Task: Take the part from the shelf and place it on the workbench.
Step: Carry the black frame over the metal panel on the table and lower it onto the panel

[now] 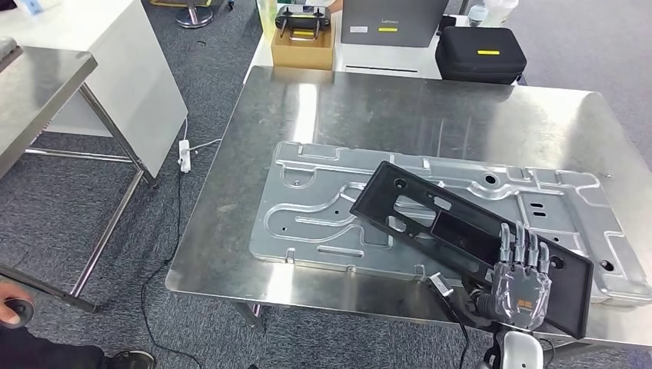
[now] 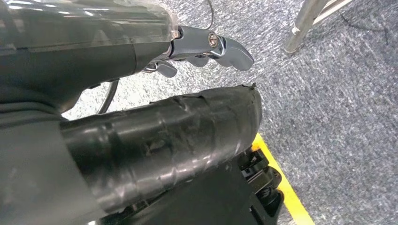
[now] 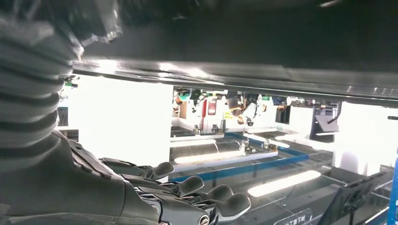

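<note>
While the left hand (image 2: 202,51) hangs over the floor, fingers open, holding nothing, the right hand (image 1: 523,280) is open over the black part (image 1: 461,234) at its 5 o'clock corner—the part rests on the grey plate (image 1: 323,207) on the workbench (image 1: 231,231).

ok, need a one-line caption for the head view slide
Right hand is open over the near end of a black part resting tilted across the grey metal plate on the steel workbench.

Person (image 1: 15,311) at head view's corner, mostly cut off
</note>
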`<state>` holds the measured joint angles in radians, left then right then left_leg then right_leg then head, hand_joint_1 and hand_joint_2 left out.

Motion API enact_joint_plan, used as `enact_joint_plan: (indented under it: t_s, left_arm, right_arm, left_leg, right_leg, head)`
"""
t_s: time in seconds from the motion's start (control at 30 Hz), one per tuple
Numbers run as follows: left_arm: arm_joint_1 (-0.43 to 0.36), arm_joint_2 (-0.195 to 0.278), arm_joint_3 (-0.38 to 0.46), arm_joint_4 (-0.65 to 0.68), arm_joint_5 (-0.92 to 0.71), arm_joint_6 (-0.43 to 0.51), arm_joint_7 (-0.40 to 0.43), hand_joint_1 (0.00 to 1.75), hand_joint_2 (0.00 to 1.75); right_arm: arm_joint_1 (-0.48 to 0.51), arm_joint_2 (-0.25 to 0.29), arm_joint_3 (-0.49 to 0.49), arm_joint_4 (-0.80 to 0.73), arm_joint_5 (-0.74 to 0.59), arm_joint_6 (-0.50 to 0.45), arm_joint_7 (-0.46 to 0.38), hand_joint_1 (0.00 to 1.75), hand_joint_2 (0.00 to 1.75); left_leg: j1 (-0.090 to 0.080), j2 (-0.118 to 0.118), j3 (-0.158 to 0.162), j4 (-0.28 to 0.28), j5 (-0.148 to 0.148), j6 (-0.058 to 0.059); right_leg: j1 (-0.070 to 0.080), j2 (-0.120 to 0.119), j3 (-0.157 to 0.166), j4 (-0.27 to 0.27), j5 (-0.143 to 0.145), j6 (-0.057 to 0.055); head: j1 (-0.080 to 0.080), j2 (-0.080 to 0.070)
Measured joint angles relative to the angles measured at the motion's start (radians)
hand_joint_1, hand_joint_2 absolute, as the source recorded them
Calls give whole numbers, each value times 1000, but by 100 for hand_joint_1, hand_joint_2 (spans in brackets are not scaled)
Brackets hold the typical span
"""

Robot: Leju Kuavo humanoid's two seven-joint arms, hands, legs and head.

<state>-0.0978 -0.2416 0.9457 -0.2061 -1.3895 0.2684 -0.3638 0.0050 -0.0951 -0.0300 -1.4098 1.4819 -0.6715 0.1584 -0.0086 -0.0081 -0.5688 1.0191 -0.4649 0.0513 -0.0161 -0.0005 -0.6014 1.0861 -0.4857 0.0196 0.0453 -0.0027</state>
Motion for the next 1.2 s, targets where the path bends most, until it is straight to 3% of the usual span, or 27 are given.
enact_joint_plan:
  t_s: [0.03, 0.13, 0.2, 0.3, 0.33, 0.37, 0.4, 0.5, 0.57, 0.67, 0.7, 0.73, 0.83, 0.87, 0.9, 0.93, 1.0, 1.07, 1.13, 1.2]
  left_arm:
    - [1, 0, 1, 0, 5, 1, -3, 0, 0]
    - [5, 1, 5, 0, 21, 7, -11, 0, 0]
    - [10, 2, 8, 0, 32, 9, -16, 0, 0]
    - [15, 4, 16, 0, 45, 10, -19, 0, 0]
    - [17, 5, 19, 0, 49, 10, -20, 0, 0]
    - [19, 6, 23, 0, 53, 10, -20, 0, 0]
    - [21, 8, 26, 0, 57, 10, -21, 0, 0]
    - [22, 11, 35, 0, 71, 10, -25, 0, 0]
    - [22, 12, 41, 0, 80, 12, -28, 0, 0]
    - [23, 13, 50, 0, 89, 16, -31, 0, 0]
    - [23, 14, 52, 0, 89, 17, -31, 0, 0]
    - [22, 14, 53, 0, 89, 18, -32, 0, 0]
    - [22, 13, 55, 0, 90, 19, -34, 0, 0]
    - [22, 13, 55, 0, 90, 20, -35, 0, 0]
    - [23, 13, 55, 0, 90, 21, -34, 0, 0]
    - [23, 13, 55, 0, 90, 23, -34, 0, 0]
    - [22, 12, 55, 0, 91, 32, -31, 0, 0]
    - [21, 11, 55, 0, 90, 45, -26, 0, 0]
    - [20, 9, 55, 0, 89, 61, -21, 0, 0]
    - [20, 8, 55, 0, 86, 80, -14, 0, 0]
  right_arm:
    - [13, -7, 2, -17, 0, 13, 1, 0, 0]
    - [79, -43, 3, -95, 0, 83, 7, 0, 0]
    - [137, -82, 3, -164, -2, 139, 10, 0, 0]
    - [230, -145, -8, -269, -9, 204, 11, 0, 0]
    - [261, -163, -15, -300, -13, 223, 11, 0, 0]
    - [292, -180, -22, -332, -20, 240, 13, 0, 0]
    - [326, -197, -31, -367, -30, 259, 15, 0, 0]
    - [431, -241, -56, -478, -75, 304, 22, 0, 0]
    - [489, -263, -73, -546, -106, 312, 26, 0, 0]
    - [552, -276, -91, -629, -168, 277, 3, 0, 0]
    - [563, -276, -93, -647, -195, 248, -17, 0, 0]
    - [568, -276, -94, -661, -223, 214, -38, 0, 0]
    - [573, -270, -94, -680, -272, 143, -83, 0, 0]
    - [574, -267, -94, -682, -282, 134, -94, 0, 0]
    - [574, -263, -94, -683, -297, 120, -109, 0, 0]
    - [572, -256, -94, -684, -320, 97, -132, 0, 0]
    - [550, -221, -95, -684, -386, 35, -219, 0, 87]
    - [510, -143, -112, -685, -484, -7, -376, 0, 175]
    - [469, -37, -148, -685, -607, -18, -555, 0, 175]
    - [434, 62, -188, -688, -715, -20, -683, 0, 175]
  left_leg:
    - [-2, 0, 0, 1, -1, -3]
    - [-2, 0, 0, 2, -6, -16]
    - [-1, 1, -11, 34, -34, -27]
    - [6, 2, -86, 210, -132, -41]
    - [9, 3, -109, 264, -151, -44]
    - [12, 3, -118, 285, -150, -46]
    - [15, 3, -107, 265, -130, -48]
    - [18, 2, -11, 73, -43, -44]
    - [16, 2, 19, 12, -32, -36]
    - [13, 3, 24, 0, -27, -18]
    - [14, 6, 27, -6, -22, -11]
    - [15, 8, 29, -12, -18, -5]
    - [13, 13, 27, -14, -16, 1]
    - [11, 13, 27, -13, -16, 1]
    - [10, 13, 27, -12, -16, 1]
    - [10, 13, 28, -11, -17, 1]
    - [9, 13, 29, -7, -19, -3]
    - [5, 13, 27, -4, -21, -12]
    - [4, 13, 27, -6, -20, -23]
    - [6, 13, 22, 6, -32, -35]
  right_leg:
    - [3, 0, 16, -36, 9, -4]
    - [5, -1, 24, -57, 11, -11]
    - [-1, -4, 29, -65, 14, -20]
    - [-3, -9, 31, -68, 14, -29]
    - [-3, -10, 31, -67, 13, -30]
    - [-3, -10, 31, -66, 12, -30]
    - [-4, -9, 31, -64, 10, -28]
    - [-5, -6, 36, -56, 1, -18]
    - [-2, -5, 36, -53, -1, -7]
    - [-5, -3, 38, -52, -3, 9]
    - [-7, -3, 32, -37, -16, 13]
    - [-7, -2, 17, -2, -41, 16]
    - [-7, -2, -64, 176, -128, 22]
    - [-8, -2, -79, 209, -133, 23]
    - [-8, -2, -76, 205, -118, 22]
    - [-7, -2, -54, 160, -87, 20]
    - [-5, -2, 13, 22, -26, 13]
    - [0, 0, 45, -52, -6, 5]
    - [3, 2, 43, -58, -4, -3]
    - [-1, 1, 44, -63, 0, -16]
  head:
    - [0, 0]
    - [-1, 0]
    - [-1, 0]
    - [-3, 0]
    - [-3, 0]
    - [-3, 0]
    - [-3, 0]
    - [-3, 0]
    - [-3, 0]
    - [-2, 0]
    - [-2, 0]
    - [-2, 0]
    - [-1, 0]
    - [-1, 0]
    - [-2, 0]
    - [-1, 0]
    - [-1, 0]
    - [-2, 0]
    - [-2, 0]
    - [-2, 0]
